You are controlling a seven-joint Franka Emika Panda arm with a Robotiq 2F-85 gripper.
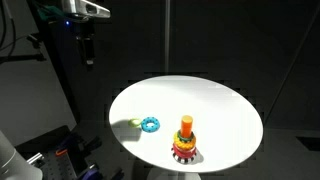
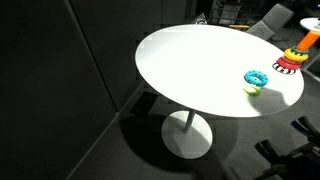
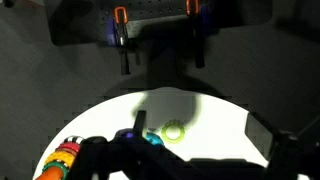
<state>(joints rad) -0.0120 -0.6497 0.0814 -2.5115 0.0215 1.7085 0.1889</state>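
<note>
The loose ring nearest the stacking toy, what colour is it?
The ring is light blue, clearest in an exterior view.

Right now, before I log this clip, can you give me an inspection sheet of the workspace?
Surface: round white table on a pedestal, brightly lit.
Job's things: blue ring and green ring lying side by side; ring stacker upright nearby.
Clutter: nothing seen.
Grippers: gripper open, holding nothing, raised well above the table near its edge.
Cables: dark cables hanging by the robot arm.
Surroundings: dark room; what looks like a chair beyond the table.
</note>
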